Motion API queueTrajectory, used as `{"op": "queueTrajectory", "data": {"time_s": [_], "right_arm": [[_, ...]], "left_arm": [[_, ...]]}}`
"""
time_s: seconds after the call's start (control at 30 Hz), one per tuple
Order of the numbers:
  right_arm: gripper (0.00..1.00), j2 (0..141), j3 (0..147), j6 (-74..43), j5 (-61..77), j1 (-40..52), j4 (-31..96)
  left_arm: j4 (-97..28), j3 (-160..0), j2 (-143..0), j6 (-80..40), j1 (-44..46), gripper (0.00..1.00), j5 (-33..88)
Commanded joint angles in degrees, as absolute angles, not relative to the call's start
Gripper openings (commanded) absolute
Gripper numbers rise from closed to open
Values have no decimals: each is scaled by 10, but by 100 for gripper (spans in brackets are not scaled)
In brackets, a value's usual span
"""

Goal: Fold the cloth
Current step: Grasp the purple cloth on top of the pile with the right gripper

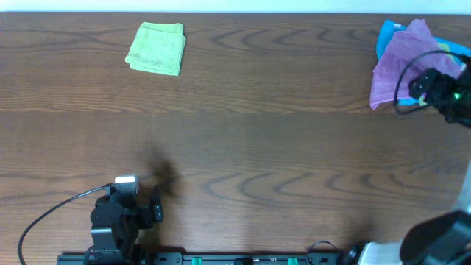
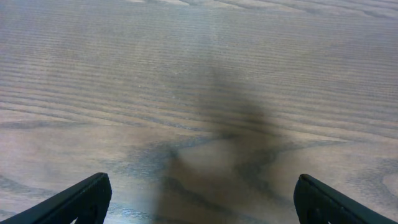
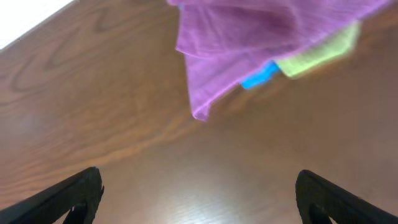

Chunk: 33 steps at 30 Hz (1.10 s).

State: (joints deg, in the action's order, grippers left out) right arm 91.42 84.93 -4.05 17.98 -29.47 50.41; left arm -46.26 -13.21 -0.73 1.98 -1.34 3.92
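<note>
Cloth [image 1: 401, 66] lies crumpled at far right of table [image 1: 257, 132], apparently atop a blue towel [image 1: 384, 38]. Right tool [image 3: 198, 186] gapes wide near it, empty; left tool [image 2: 202, 190] likewise, at near left.

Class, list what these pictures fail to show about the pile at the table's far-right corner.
Overhead: right side of the pinkish-purple microfibre cloth, hidden by the black right arm.
Right wrist: the cloth's upper part, cut off by the top edge; blurred.
Both views: blue fabric piece and yellow-green fabric piece beneath it, mostly covered.
</note>
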Motion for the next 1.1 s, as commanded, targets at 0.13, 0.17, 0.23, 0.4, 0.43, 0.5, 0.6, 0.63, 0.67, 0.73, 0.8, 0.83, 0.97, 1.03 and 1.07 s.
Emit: {"op": "queueTrajectory", "data": {"time_s": [0.13, 0.17, 0.23, 0.4, 0.43, 0.5, 0.6, 0.63, 0.67, 0.73, 0.8, 0.83, 0.97, 1.03, 1.07], "right_arm": [[99, 979, 873, -282, 298, -338, 387], [99, 995, 873, -353, 299, -344, 371], [99, 1021, 873, -472, 302, -353, 339], [99, 1074, 873, -573, 336, -353, 203], [99, 1087, 873, -585, 342, -353, 185], [96, 1109, 873, -594, 353, -354, 162], [90, 1144, 873, -594, 395, -353, 131], [87, 1153, 873, -597, 401, -353, 133], [84, 1161, 873, -599, 398, -353, 139], [84, 1175, 873, -616, 386, -353, 159], [88, 1187, 873, -637, 379, -353, 177], [88, 1192, 873, -644, 380, -353, 177], [84, 1200, 873, -673, 357, -353, 180], [83, 1205, 873, -673, 310, -355, 175], [83, 1208, 873, -673, 303, -357, 167]], "left_arm": [[-486, -110, -4, 30, -13, 95, 41], [-486, -110, -4, 30, -13, 95, 41], [-486, -110, -4, 30, -13, 95, 41], [-486, -110, -4, 30, -13, 95, 41], [-486, -110, -4, 30, -13, 95, 41], [-486, -110, -4, 30, -13, 95, 41], [-486, -110, -4, 30, -13, 95, 41], [-486, -110, -4, 30, -13, 95, 41], [-486, -110, -4, 30, -13, 95, 41], [-486, -110, -4, 30, -13, 95, 41], [-486, -110, -4, 30, -13, 95, 41], [-486, -110, -4, 30, -13, 95, 41], [-486, -110, -4, 30, -13, 95, 41], [-486, -110, -4, 30, -13, 95, 41], [-486, -110, -4, 30, -13, 95, 41]]}}
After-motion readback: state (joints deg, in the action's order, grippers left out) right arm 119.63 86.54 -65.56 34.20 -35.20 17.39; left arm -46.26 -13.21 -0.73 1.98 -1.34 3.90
